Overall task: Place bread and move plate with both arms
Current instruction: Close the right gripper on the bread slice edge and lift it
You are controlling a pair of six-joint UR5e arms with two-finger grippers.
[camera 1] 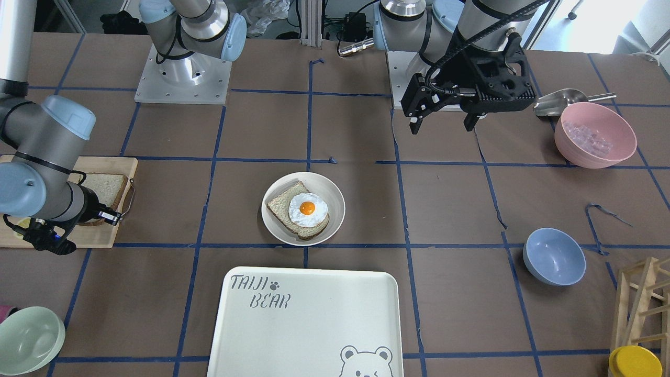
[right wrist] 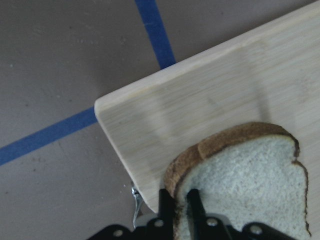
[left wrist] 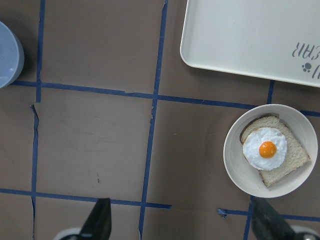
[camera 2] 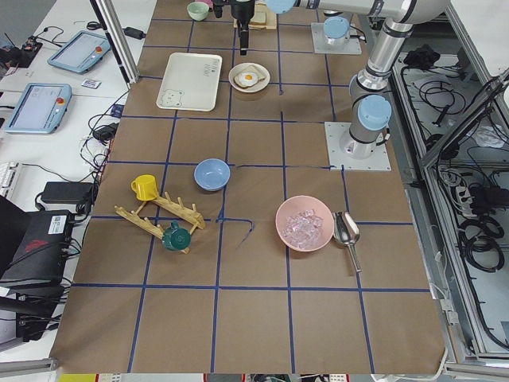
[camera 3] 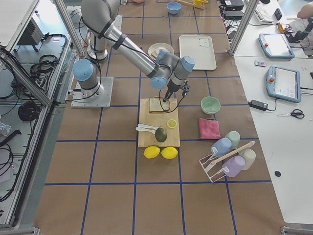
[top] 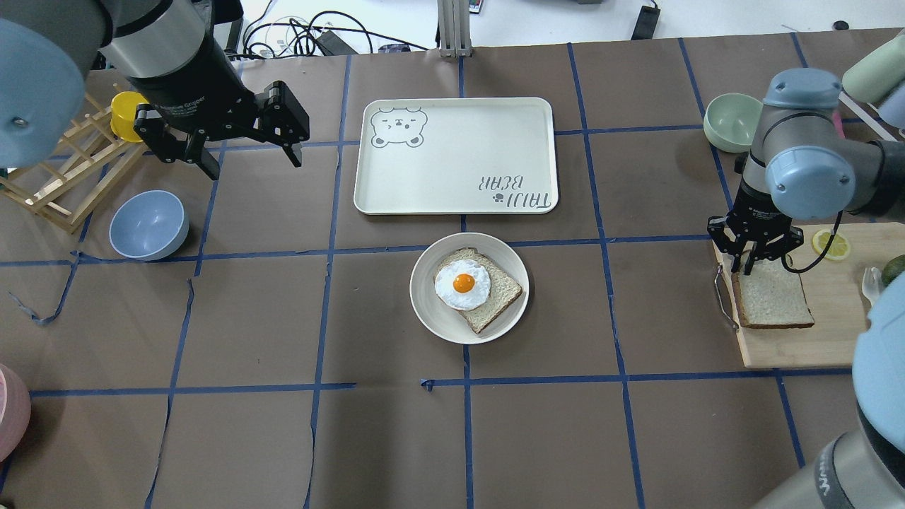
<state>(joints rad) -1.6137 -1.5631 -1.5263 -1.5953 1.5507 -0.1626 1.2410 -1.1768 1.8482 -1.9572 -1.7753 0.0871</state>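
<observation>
The plain bread [top: 774,300] lies on a wooden cutting board [top: 813,343] at the table's right end. My right gripper [top: 751,267] is at its far edge. In the right wrist view the fingers [right wrist: 165,207] are closing on the crust of the bread [right wrist: 245,180]. The off-white plate [top: 424,304] sits mid-table and holds a slice with a fried egg [top: 463,284]. My left gripper [top: 244,152] is open and empty, high over the left of the table, far from the plate [left wrist: 240,170].
The bear-printed tray [top: 452,162] lies just beyond the plate. A blue bowl [top: 148,225] and a wooden rack [top: 63,177] are at the left. A green bowl [top: 732,120] and a lemon slice [top: 831,244] are near the right arm. A pink bowl [camera 1: 594,135] stands by the left arm's base.
</observation>
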